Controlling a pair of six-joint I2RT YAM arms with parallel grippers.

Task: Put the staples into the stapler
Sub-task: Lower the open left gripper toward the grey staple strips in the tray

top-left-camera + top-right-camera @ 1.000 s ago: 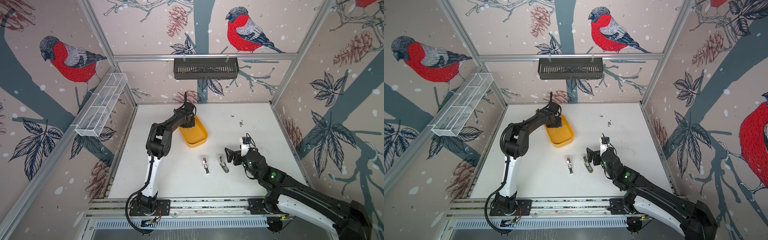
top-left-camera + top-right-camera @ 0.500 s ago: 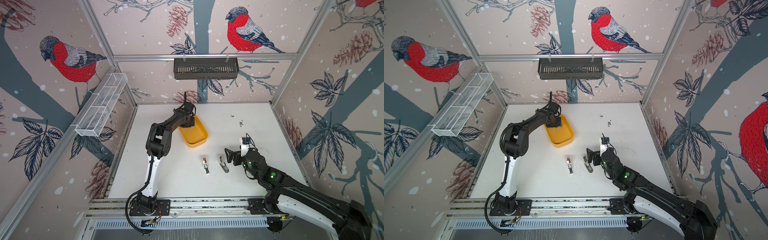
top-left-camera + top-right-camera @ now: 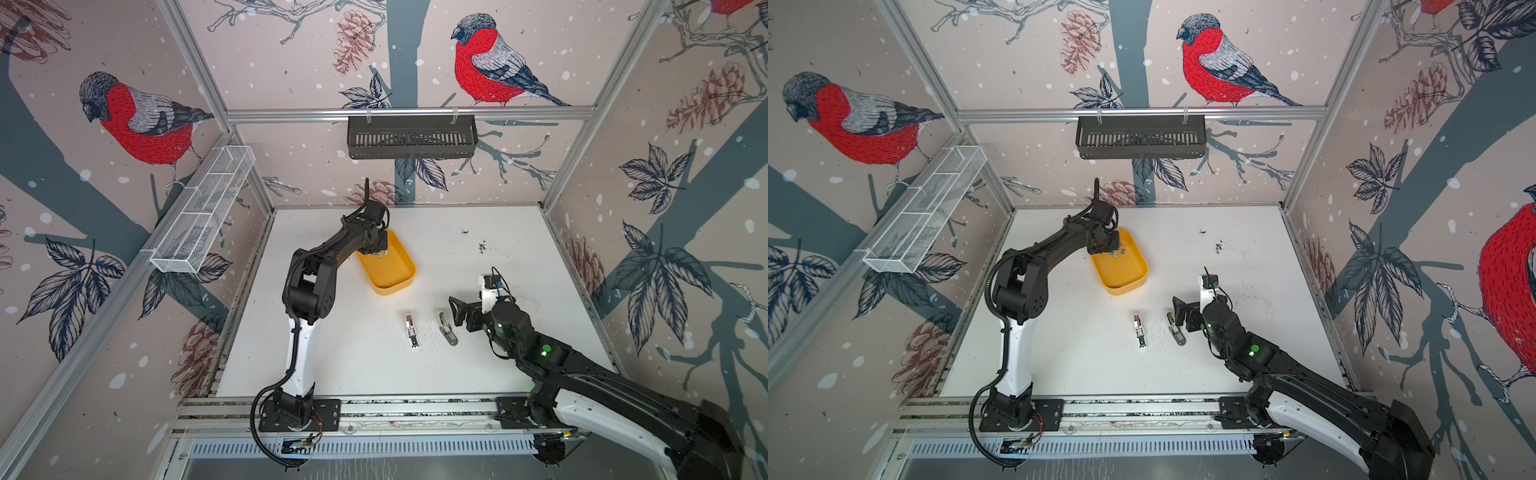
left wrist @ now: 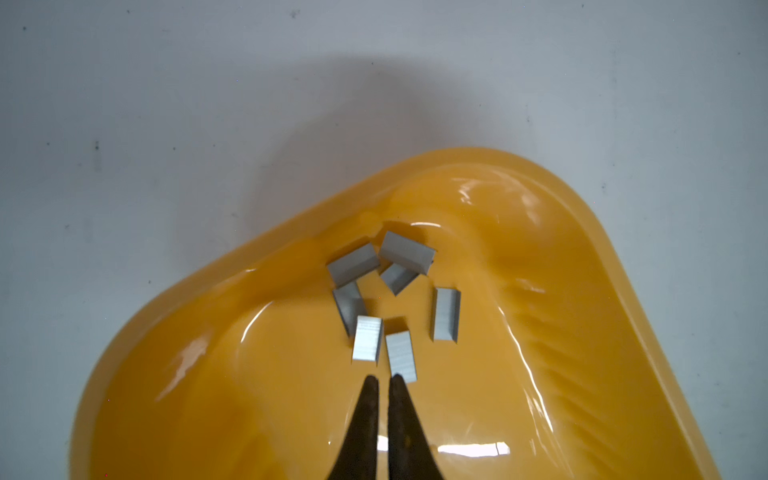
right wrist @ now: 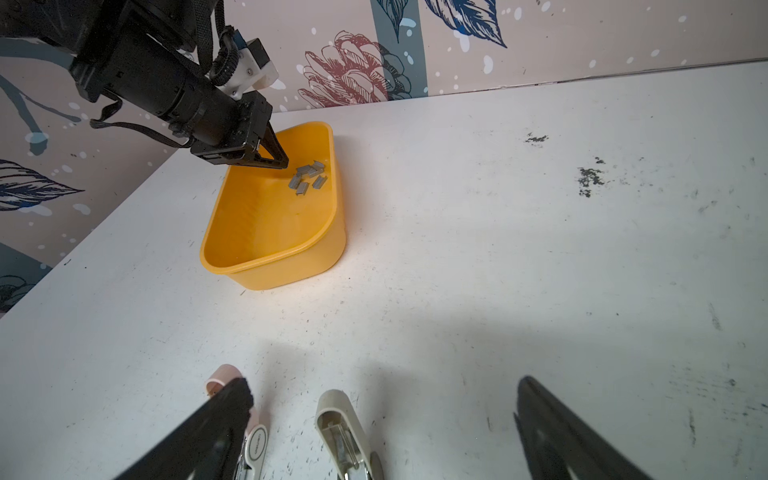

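The fingers [image 4: 370,415] of the left gripper [image 4: 384,377] are clenched almost together. Only a thin slit is between the tips, and we see nothing caught in it. The tips hang inside the yellow tray [image 4: 623,332], just beside the staples [image 4: 399,276]. These are seven short grey strips lying loose on the tray floor, in the half nearer to the back wall, and some of them touch or overlap. The nearest strip ends at one fingertip; we cannot tell if it touches.

The fingers [image 5: 552,428] of the right gripper [image 5: 384,386] are released wide and hold nothing. In the right wrist view the beige stapler [image 5: 340,428] shows between them, lying opened on the white table [image 3: 353,365] with its channel facing up. The pink stapler [image 5: 255,446] lies just beside it, partly hidden behind one finger. In both top views the two staplers lie side by side, not touching, and well apart from the tray.
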